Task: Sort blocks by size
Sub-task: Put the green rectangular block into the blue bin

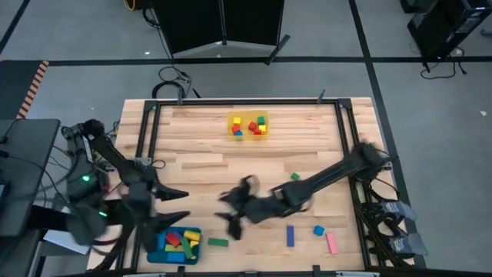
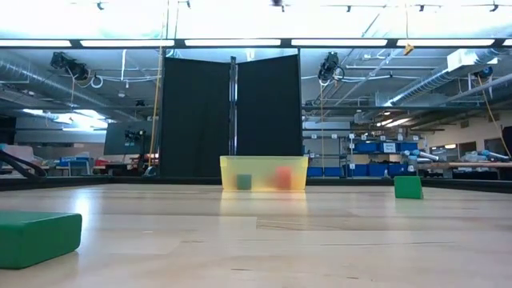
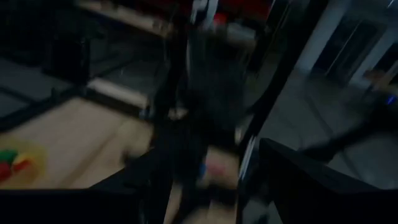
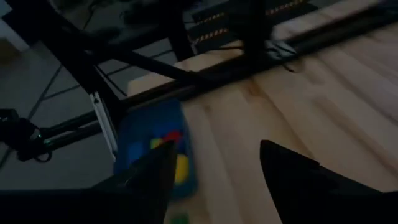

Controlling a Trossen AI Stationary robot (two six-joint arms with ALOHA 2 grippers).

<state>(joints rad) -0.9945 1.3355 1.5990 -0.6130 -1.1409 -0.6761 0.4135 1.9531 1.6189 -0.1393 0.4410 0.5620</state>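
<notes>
**Five loose blocks, right arm nearest the green bar**

Five blocks lie outside the trays on my counter (image 1: pixel 207 165), as far as I can count from above. Small cubes sit in the yellow tray (image 1: pixel 247 126) at the far edge; longer bars fill the blue tray (image 1: pixel 174 245) at the near edge. Loose ones: a green bar (image 1: pixel 218 241) just beside the blue tray, a blue bar (image 1: pixel 290 235), a blue cube (image 1: pixel 318 230), a pink bar (image 1: pixel 331 243) and a small green cube (image 1: pixel 295 177).

My right gripper (image 1: pixel 231 213) hangs over the middle of the counter, jaws released and spread wide, holding nothing; its wrist view confirms the gap and looks toward the blue tray. The left gripper (image 1: pixel 178 206) hovers high above the blue tray, jaws likewise spread and empty.

What matters next, I judge, is the green bar. It lies toward the near edge from the right jaws, close below them in the overhead view, with its long axis running left to right across the counter. Both arms are near, but the right seems slightly nearer. Closing across the bar's short side would mean turning the jaws to span near-to-far.
</notes>
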